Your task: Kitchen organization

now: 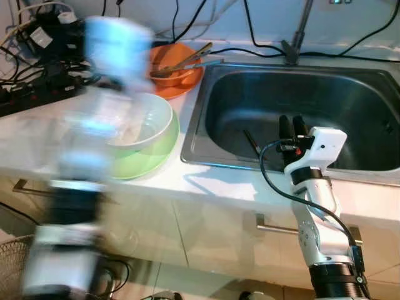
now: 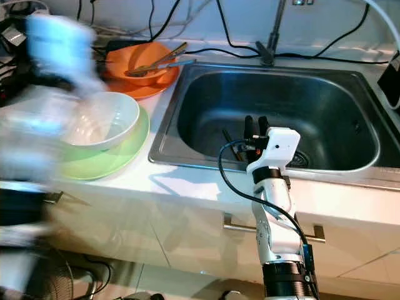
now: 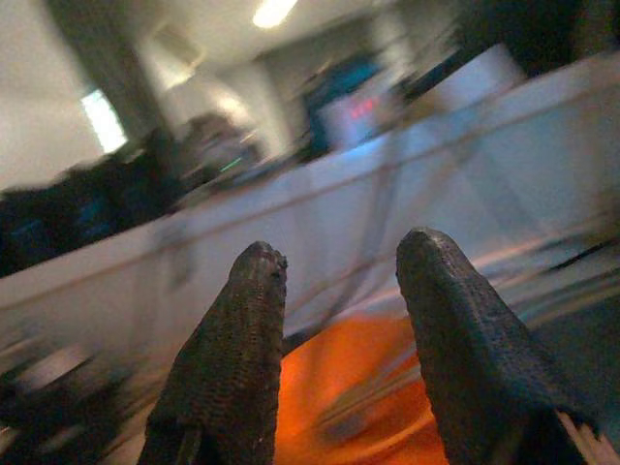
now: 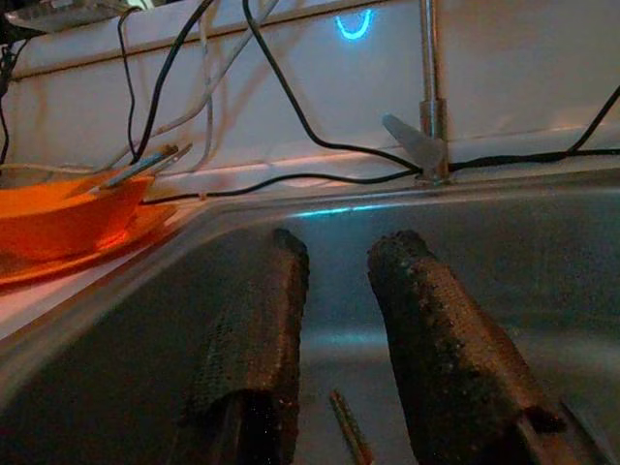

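Note:
My left arm [image 1: 106, 94] is a motion blur over the white bowl [image 1: 153, 122], which sits on a green plate [image 1: 147, 159] on the counter. In the left wrist view my left gripper [image 3: 334, 266] is open and empty, with the orange bowl [image 3: 358, 387] beyond its fingers. That orange bowl [image 1: 172, 72] rests on an orange plate [image 1: 187, 84] and holds chopsticks [image 1: 190, 56]. My right gripper [image 1: 292, 119] hangs over the front edge of the steel sink [image 1: 325, 94], open and empty. A dark stick [image 1: 251, 142] lies in the sink bottom.
A faucet [image 1: 294, 47] stands behind the sink. Black cables [image 1: 250, 44] run along the back wall, and a power strip with plugs [image 1: 37, 44] fills the far left corner. Cabinet handles [image 1: 275, 228] sit below the white counter.

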